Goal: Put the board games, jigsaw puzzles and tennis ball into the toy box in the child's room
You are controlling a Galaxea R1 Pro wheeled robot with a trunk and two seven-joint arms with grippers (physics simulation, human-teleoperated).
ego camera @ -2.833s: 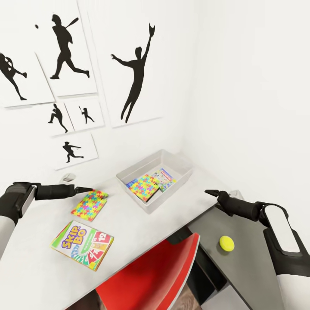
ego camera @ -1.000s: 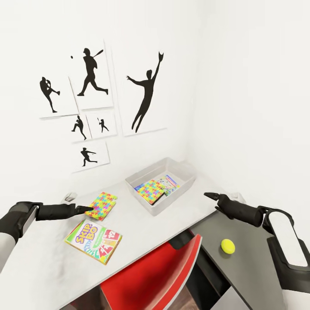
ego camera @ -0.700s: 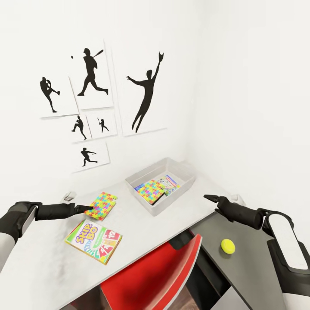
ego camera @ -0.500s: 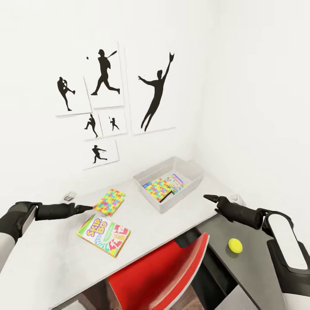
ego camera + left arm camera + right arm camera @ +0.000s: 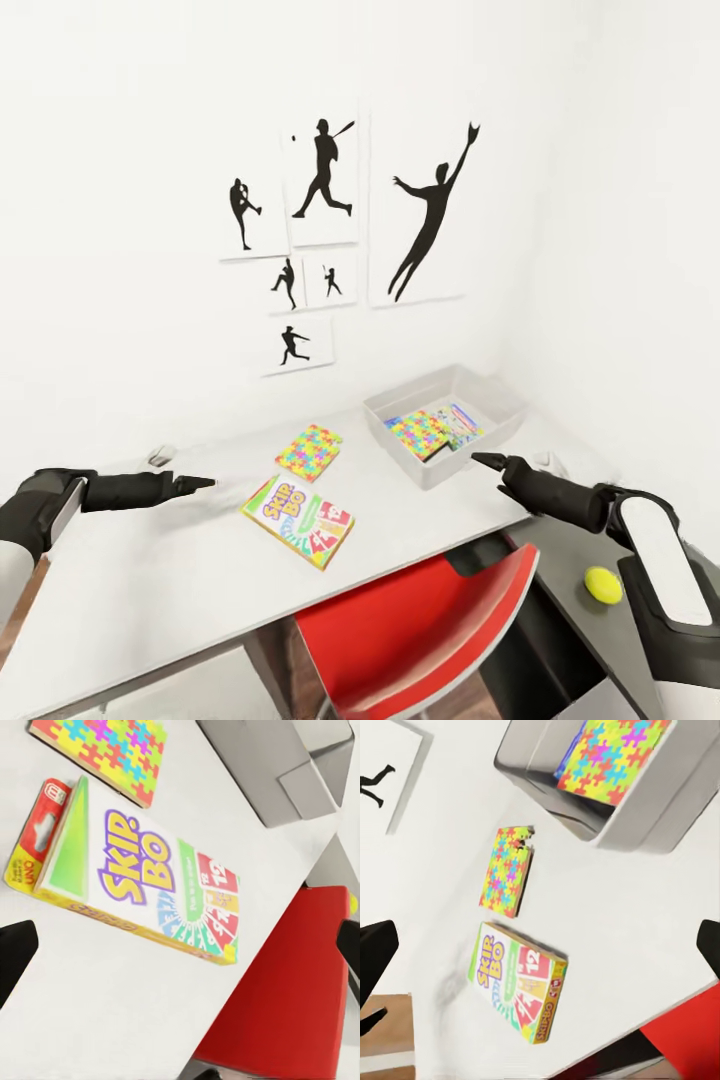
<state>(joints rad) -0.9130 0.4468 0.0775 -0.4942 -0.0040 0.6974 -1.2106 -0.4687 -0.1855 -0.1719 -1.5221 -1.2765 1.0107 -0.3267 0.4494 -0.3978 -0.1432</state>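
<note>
Three toys are left outside the toy box (image 5: pixel 425 476) at centre right: the Skip-Bo box (image 5: pixel 298 520) and a jigsaw puzzle (image 5: pixel 309 451) mid-frame on the table (image 5: pixel 150 590), and the tennis ball (image 5: pixel 602 584) at lower right. Inside the bin lie the other jigsaw puzzle (image 5: pixel 419 434) and a printed game box (image 5: pixel 459 421). Both the left gripper (image 5: pixel 203 483) and the right gripper (image 5: pixel 481 461) hold nothing, and whether their jaws are parted I cannot tell.

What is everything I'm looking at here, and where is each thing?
toy box: 1, light grey, on the table near the wall corner.
jigsaw puzzle in the box: 1, multicoloured, inside the toy box beside a printed game box.
jigsaw puzzle on the table: 1, multicoloured, flat, left of the toy box.
Skip-Bo box: 1, green, yellow and red, in front of that puzzle.
tennis ball: 1, yellow-green, on the dark lower section.
table: 1, light grey top.
chair: 1, red, tucked at the table.
silhouette pictures: 6, black on white, on the wall.
left hand: black, above the table, holding nothing.
right hand: black, near the toy box, holding nothing.
</note>
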